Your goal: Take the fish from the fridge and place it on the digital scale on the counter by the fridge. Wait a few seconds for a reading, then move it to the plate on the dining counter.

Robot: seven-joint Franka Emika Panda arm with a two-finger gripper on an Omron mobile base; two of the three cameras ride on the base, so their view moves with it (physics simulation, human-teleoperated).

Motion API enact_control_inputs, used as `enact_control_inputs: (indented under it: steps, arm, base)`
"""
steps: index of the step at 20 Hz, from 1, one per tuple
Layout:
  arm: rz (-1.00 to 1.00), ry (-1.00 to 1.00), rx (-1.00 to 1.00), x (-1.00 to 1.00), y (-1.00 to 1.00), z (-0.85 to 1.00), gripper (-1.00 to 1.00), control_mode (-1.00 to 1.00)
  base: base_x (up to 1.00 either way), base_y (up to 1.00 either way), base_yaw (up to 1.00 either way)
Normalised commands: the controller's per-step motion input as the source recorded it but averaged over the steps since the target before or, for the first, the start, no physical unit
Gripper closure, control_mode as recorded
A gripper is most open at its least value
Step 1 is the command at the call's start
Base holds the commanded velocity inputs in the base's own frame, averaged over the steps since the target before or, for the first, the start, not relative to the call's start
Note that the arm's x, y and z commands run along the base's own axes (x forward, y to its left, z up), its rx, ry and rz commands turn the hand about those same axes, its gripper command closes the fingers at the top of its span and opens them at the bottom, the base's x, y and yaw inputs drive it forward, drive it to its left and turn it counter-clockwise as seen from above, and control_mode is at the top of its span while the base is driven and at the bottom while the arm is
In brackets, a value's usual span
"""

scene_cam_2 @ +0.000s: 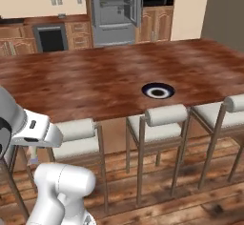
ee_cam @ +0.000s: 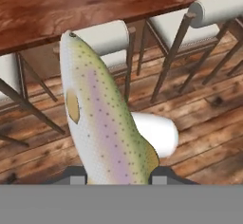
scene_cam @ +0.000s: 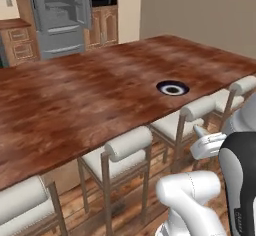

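We see the fish (ee_cam: 102,123) in the hand view, a pale speckled body with a pinkish stripe, standing up out of the gripper (ee_cam: 116,176) with its tail end down between the two dark finger tips and its head pointing away from the hand. The jaws are closed on it, one tip showing on each side of its lower body. Behind it lie the wood floor, stool legs and the near edge of the dining counter (ee_cam: 71,9).

In the base views the dining counter (scene_cam: 75,100) is a wide bare slab. The plate (scene_cam: 172,88) sits on it near the edge that faces us, well clear of the other edges, with open wood all round it. Along that near edge stand white-cushioned stools (scene_cam: 127,147), their backs just under the slab's lip; in the right base view one stool back (scene_cam_2: 166,115) sits directly below the plate (scene_cam_2: 157,91).

Across the room the fridge (scene_cam_2: 116,12) stands with its doors swung open, its grey shelves showing, flanked by light wooden cabinets (scene_cam_2: 78,34); well apart from the plate.
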Motion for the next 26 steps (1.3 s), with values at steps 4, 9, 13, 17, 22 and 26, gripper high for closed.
enact_control_inputs:
  steps: [4,9,13,17,22,26]
  arm:
    - [0.00,0.00,0.00,0.00,0.00,0.00,1.00,1.00]
    - [0.00,0.00,0.00,0.00,0.00,0.00,1.00,1.00]
    - [0.00,0.00,0.00,0.00,0.00,0.00,1.00,1.00]
    - [0.00,0.00,0.00,0.00,0.00,0.00,1.00,1.00]
    - [0.00,0.00,0.00,0.00,0.00,0.00,1.00,1.00]
    - [0.00,0.00,0.00,0.00,0.00,0.00,1.00,1.00]
  base:
    - [0.77,-1.00,0.31]
    - [0.74,-1.00,0.30]
    - [0.81,-1.00,0.32]
    - [0.86,-0.97,0.37]
    - [0.75,-0.73,0.37]
    - [0.90,-0.22,0.17]
